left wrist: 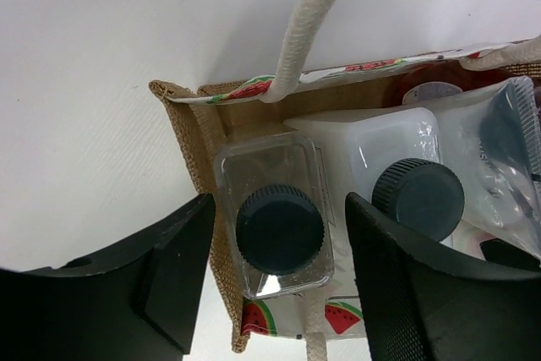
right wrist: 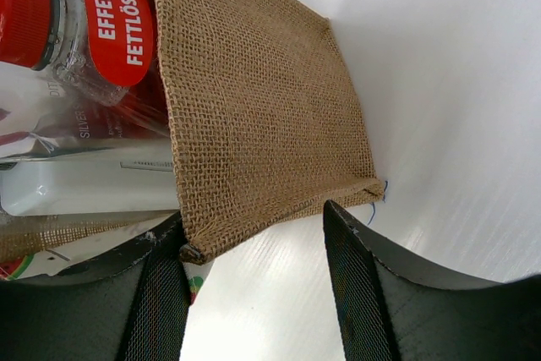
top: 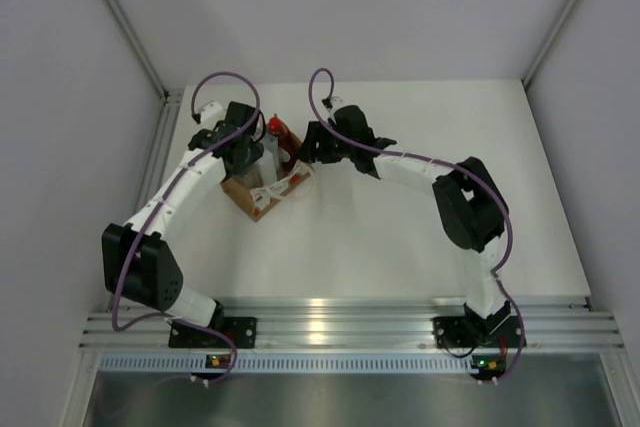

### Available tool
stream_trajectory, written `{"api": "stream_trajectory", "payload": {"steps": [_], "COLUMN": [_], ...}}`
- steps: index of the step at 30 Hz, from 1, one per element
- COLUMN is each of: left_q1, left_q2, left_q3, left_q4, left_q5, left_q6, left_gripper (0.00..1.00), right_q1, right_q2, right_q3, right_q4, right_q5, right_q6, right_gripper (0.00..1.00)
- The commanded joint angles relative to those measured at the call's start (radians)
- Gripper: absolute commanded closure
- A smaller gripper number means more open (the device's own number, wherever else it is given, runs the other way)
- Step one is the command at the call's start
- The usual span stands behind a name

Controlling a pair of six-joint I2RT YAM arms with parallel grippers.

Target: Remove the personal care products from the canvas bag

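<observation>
The canvas bag [top: 247, 197] stands at the table's back left with its top open. In the left wrist view its burlap wall [left wrist: 188, 137] holds the clear bottle with dark cap [left wrist: 280, 227], the white bottle with dark cap [left wrist: 418, 198], the silvery pouch [left wrist: 499, 145] and a bit of the red bottle [left wrist: 433, 90]. My left gripper [left wrist: 279, 281] is open, its jaws either side of the clear bottle, apart from it. My right gripper [right wrist: 254, 285] is open at the bag's outer side [right wrist: 254, 99], its left finger [right wrist: 161, 293] at the bag's corner. The red bottle [right wrist: 84, 31] sticks out there.
A white rope handle [left wrist: 308, 27] arches over the bag's far edge. The left gripper [top: 248, 155] and right gripper [top: 310, 145] flank the bag in the top view. White enclosure walls stand left, right and behind; an aluminium rail [top: 340, 327] runs along the near edge.
</observation>
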Motion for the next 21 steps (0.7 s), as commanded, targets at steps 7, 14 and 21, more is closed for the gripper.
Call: {"api": "stream_trajectory", "payload": {"steps": [7,14,21], "left_q1": [0.010,0.014,0.016], "left_q2": [-0.011,-0.007,-0.007], "left_q3": [0.046,0.057,0.072], "left_q4": [-0.003,-0.003,-0.003], "left_q5": [0.040,0.028,0.018], "left_q6": [-0.006,0.010,0.017], "left_gripper": [0.32,0.37,0.44], "right_q1": [-0.014,-0.015,-0.015], "right_q2": [-0.001,-0.001,0.004], "right_q3": [-0.001,-0.001,0.000], "right_q4": [-0.001,-0.003,-0.001], "right_q5": [-0.011,-0.014,-0.014], "right_q6": [-0.018,-0.016,-0.015], "right_gripper": [0.43,0.43,0.43]}}
